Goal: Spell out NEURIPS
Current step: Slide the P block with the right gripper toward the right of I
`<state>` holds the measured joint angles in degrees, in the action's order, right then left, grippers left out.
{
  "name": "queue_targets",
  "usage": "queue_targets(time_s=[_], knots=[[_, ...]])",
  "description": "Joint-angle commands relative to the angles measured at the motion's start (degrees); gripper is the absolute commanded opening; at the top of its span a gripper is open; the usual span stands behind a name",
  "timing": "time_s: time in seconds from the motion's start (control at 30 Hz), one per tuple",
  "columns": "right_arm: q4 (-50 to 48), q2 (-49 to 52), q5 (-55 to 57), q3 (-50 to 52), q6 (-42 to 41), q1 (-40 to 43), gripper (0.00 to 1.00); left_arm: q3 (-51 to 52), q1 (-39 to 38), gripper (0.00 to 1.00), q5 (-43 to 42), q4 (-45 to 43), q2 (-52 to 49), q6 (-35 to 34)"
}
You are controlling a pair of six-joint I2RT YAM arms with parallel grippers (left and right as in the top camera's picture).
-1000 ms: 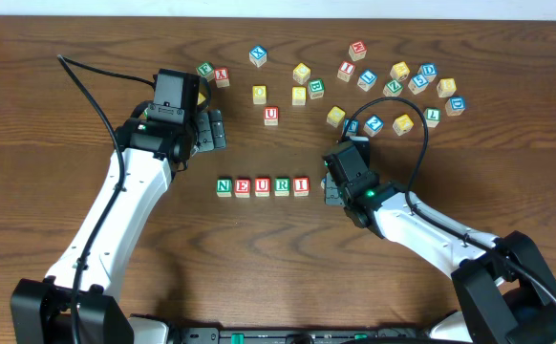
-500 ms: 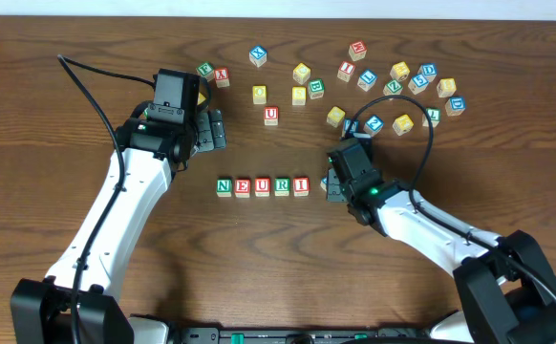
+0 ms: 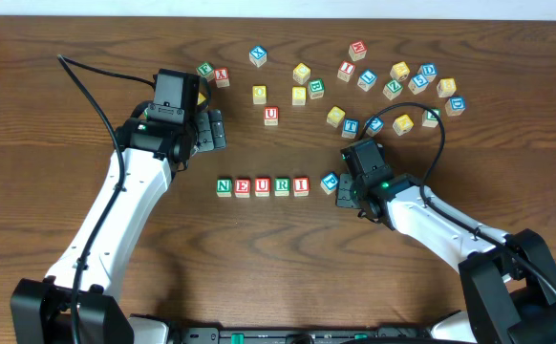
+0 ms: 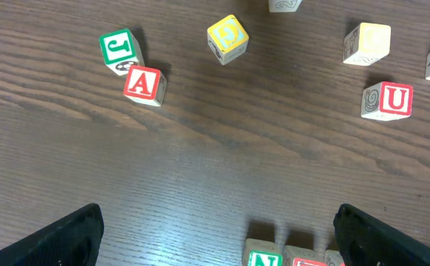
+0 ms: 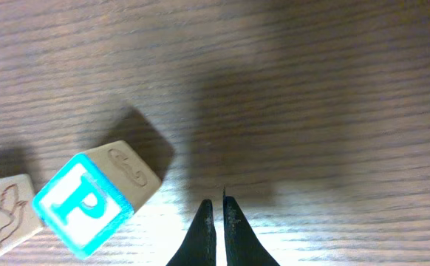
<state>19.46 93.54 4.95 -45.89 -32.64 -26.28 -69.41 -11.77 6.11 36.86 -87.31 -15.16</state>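
Dark brown wood-grain table, two white jointed arms reaching in from the near edge.

Left arm: the left gripper sits beyond the left end of the word row, its black fingers spread to full width. Nothing between them, with the tops of the N and E cubes at the bottom edge of the wrist view.

Right arm: the right gripper is low over the table, just right of the row. Fingertips pressed together with no gap, holding nothing. They are near the blue P cube but clear of it.

Word row near mid-table, five small wooden alphabet cubes side by side, left to right: green N cube, red E cube, red U cube, green R cube, red I cube. Letters upright.

Small wooden blue P cube rests on the table just right of the I, turned at an angle and out of line. Cannot tell whether its corner touches the neighbour.

Loose wooden letter cubes are scattered along the far side, several yellow-faced, their letters not readable. Among the nearer ones are a second red U cube, plus a green J cube touching a red A cube.
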Motion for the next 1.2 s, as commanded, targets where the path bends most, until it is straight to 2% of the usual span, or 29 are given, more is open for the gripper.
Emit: queue_targets(time_s=[0.0, 0.83, 1.17], knots=[[-0.48, 0.50, -2.12, 0.28, -1.64, -0.50, 0.01, -1.77, 0.13, 0.98, 0.09, 0.04, 1.05, 0.13], [-0.79, 0.50, -5.38, 0.28, -4.94, -1.25, 0.01, -1.77, 0.13, 0.98, 0.09, 0.02, 1.05, 0.13], [-3.04, 0.50, -0.74, 0.28, -4.63, -3.80, 0.01, -1.77, 0.13, 0.98, 0.09, 0.02, 1.05, 0.13]])
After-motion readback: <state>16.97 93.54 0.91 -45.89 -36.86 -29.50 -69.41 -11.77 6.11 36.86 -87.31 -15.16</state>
